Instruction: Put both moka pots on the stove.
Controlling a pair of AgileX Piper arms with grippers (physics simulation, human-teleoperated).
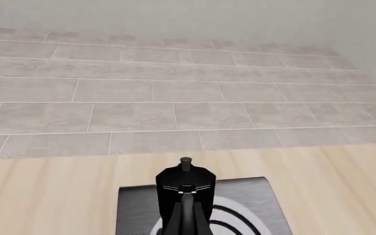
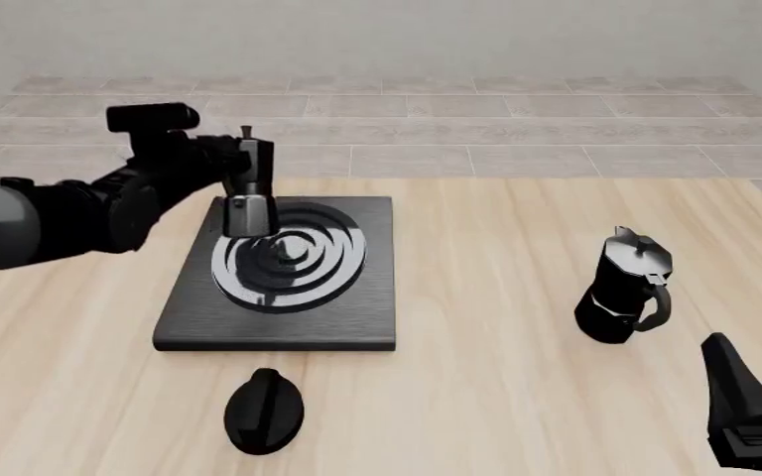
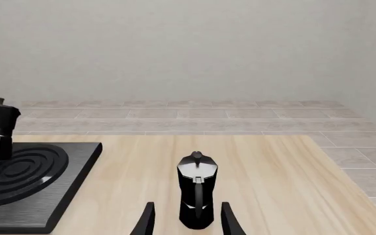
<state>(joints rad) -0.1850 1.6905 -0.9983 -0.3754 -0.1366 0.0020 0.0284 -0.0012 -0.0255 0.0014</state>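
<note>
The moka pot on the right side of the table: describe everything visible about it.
The right moka pot is a small glossy black faceted pot, waisted, with a silver-grey lid, a top knob and a curved side handle facing the near edge. It stands upright on the bare wooden table, well to the right of the stove. Nothing grips it; in the right wrist view the right gripper is open, one finger on either side of it.
</note>
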